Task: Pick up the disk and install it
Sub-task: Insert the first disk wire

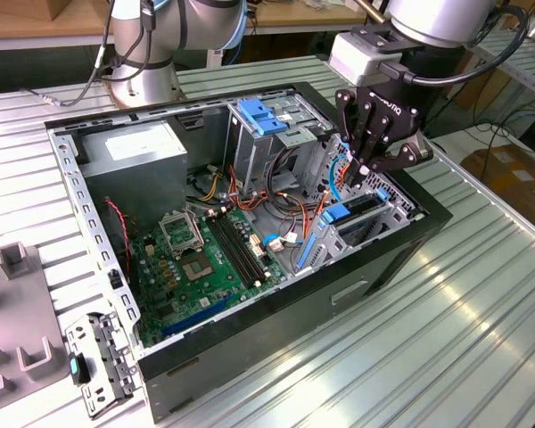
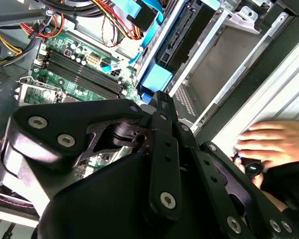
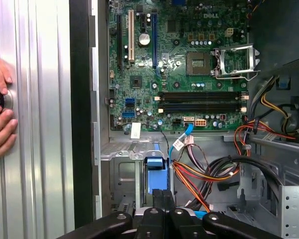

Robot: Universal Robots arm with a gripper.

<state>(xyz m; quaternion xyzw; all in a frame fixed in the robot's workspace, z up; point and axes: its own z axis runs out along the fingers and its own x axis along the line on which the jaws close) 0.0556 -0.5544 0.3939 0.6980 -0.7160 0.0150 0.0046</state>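
**Black gripper at the blue-railed disk in the drive cage**

Black and open-sided, the computer case [image 1: 401,259] lies on a ribbed aluminium table [image 1: 481,339] and takes up the middle of the exterior view. The disk [image 1: 339,212] stands on edge in the metal drive cage, right of centre in that frame. Its dark body sits between bright blue rails, with a blue end tab facing up and towards the motherboard [image 1: 196,259].

The gripper [image 1: 364,169] hangs in the upper right of the exterior view, directly over the cage, with its tips just above the disk. In the first wrist view the gripper [image 3: 163,196] has its two fingers drawn together with barely a seam between them, their ends clear of the disk's blue tab [image 3: 155,174]. The second wrist view shows the gripper [image 2: 162,102] edge-on, its tip just beside the same blue tab [image 2: 157,79].

Orange, yellow and black cables [image 3: 204,174] loop beside the cage. A light-blue latch plate [image 1: 263,116] sits at the upper centre of the exterior view, atop the taller bay. Outside the case wall, a person's hand [image 3: 0,114] rests on the table.
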